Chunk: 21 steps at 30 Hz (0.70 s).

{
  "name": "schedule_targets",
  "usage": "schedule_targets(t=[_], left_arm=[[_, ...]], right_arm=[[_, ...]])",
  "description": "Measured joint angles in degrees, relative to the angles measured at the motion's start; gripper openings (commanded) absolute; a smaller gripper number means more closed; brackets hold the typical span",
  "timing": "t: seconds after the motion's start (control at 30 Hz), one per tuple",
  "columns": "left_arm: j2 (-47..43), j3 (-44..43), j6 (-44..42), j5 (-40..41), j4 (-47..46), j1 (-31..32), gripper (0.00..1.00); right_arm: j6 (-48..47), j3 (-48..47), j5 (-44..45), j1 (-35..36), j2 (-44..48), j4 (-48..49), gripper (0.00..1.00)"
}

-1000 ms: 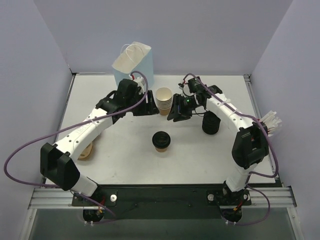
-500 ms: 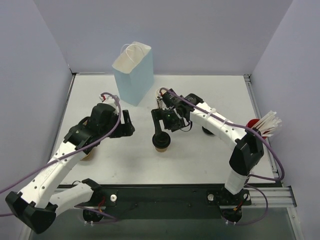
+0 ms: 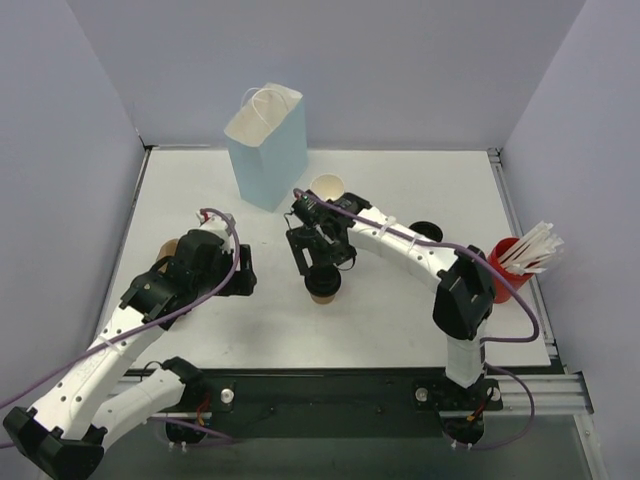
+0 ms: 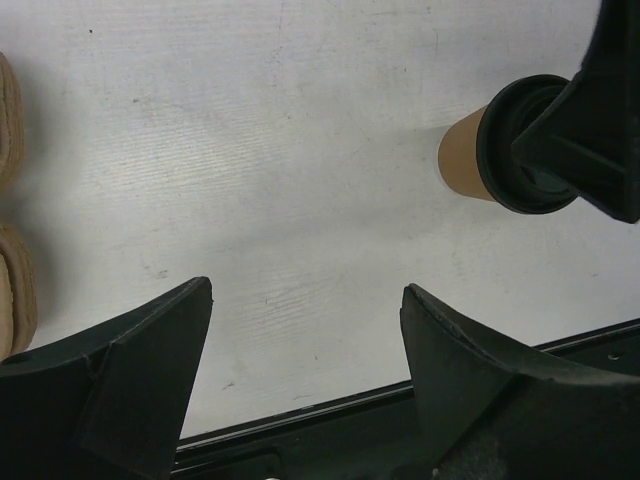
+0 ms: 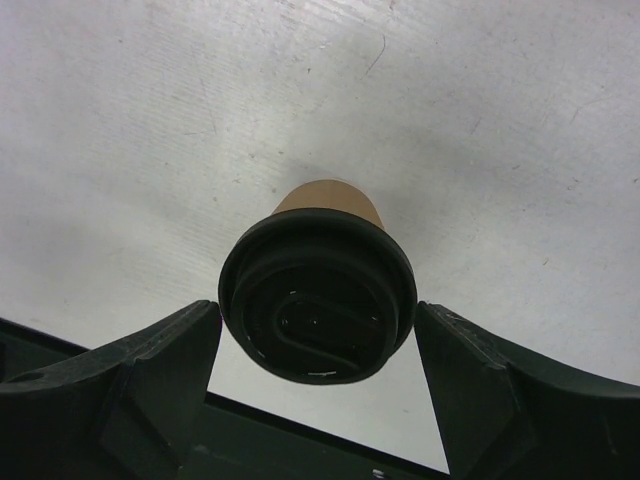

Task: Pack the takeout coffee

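Note:
The takeout coffee [image 3: 322, 286] is a tan paper cup with a black lid, standing upright mid-table. My right gripper [image 3: 318, 262] is open and lowered over it. In the right wrist view the lid [image 5: 318, 305] sits between the two fingers [image 5: 170, 365] with no gap showing on either side. My left gripper [image 3: 246, 270] is open and empty, to the left of the cup and apart from it. The left wrist view shows the cup [image 4: 462, 155] at the upper right with the right gripper [image 4: 600, 120] over it.
A light blue paper bag [image 3: 267, 145] stands open at the back left. A stack of lidless tan cups [image 3: 325, 187] and a stack of black lids [image 3: 425, 232] sit behind the right arm. A red cup of white sticks [image 3: 512, 262] is at the right. Tan sleeves [image 4: 12, 290] lie at the left.
My right gripper has moved from the stack of lidless cups forward and down over the lidded cup. My left arm has pulled back from the bag toward the near left.

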State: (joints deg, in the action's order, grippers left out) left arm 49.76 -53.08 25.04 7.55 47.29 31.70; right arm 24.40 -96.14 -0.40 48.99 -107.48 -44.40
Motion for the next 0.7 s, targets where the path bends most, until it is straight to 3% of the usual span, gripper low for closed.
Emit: schedule_targets(t=[0.27, 0.7], left_arm=[[-3.6, 0.3, -0.1, 0.6, -0.2, 0.0, 0.86], [-5.0, 0.3, 0.0, 1.9, -0.2, 0.0, 0.86]], right_arm=[[1.6, -0.3, 3.7, 2.1, -4.1, -0.8, 0.61], [5.8, 5.4, 6.0, 1.4, -0.3, 2.4, 0.59]])
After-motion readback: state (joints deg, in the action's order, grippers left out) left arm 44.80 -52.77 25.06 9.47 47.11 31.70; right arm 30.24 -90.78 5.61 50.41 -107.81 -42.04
